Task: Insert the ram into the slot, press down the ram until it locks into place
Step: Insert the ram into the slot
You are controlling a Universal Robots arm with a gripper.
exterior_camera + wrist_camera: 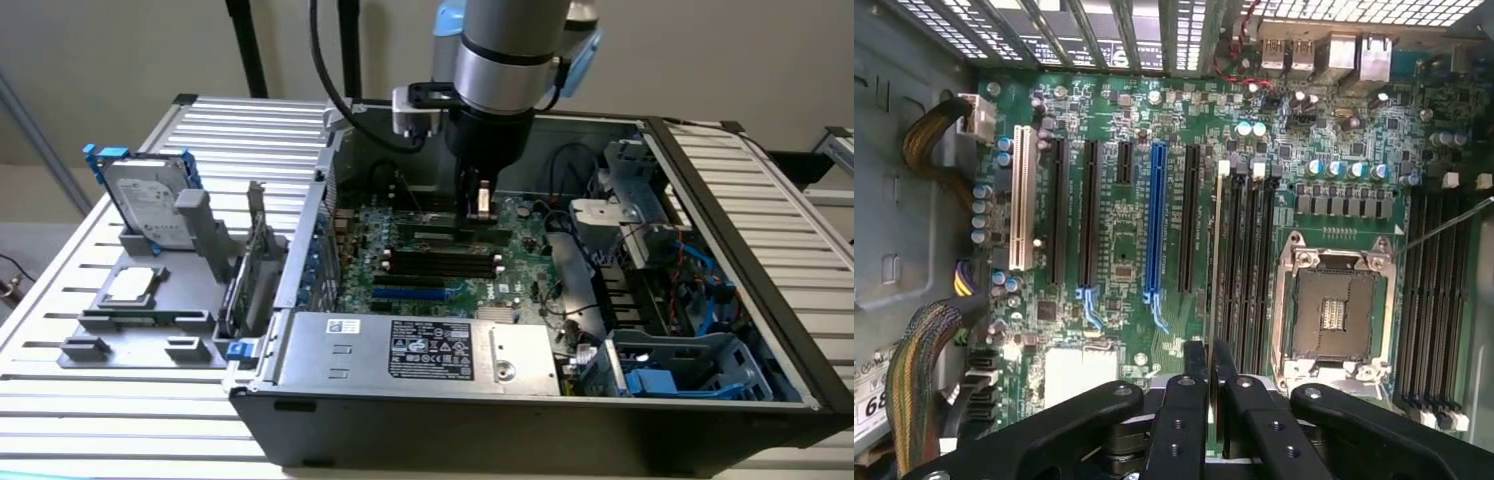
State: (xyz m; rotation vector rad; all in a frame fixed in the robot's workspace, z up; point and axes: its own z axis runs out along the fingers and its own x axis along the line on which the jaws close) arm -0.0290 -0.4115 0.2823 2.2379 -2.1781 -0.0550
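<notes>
1. Black fingers (1186,420) of my gripper (1210,352) sit pressed close together, clamped on the ram (1215,260), which I see edge-on as a thin green strip running away from between them.
2. My arm (505,50) comes straight down from above into the open computer case (534,420), the wrist upright and the gripper pointing squarely at the motherboard (1119,260) below.
3. I hold the ram lengthwise, parallel with the long black memory slots, and it lines up with the slot (1233,270) on the side of the bank nearest the blue slot (1155,220).
4. Whether the ram's lower edge touches that slot or hangs just above it, I cannot tell; in the exterior view my fingertips look to be above the board rather than down among the slots.
5. Pale end clips (1239,172) cap the far ends of these slots.
6. Past the bank lies the square metal CPU socket (1334,310), and past it a second bank (1439,290) of the same black slots.
7. Farther off, the metal rear ports (1324,50) stand along the board's edge by the slotted back wall of the case.
8. Outside the case, on the exterior view's left, a hard drive (144,200) stands upright in a grey holder (147,320) on the slatted metal table (120,430).
</notes>
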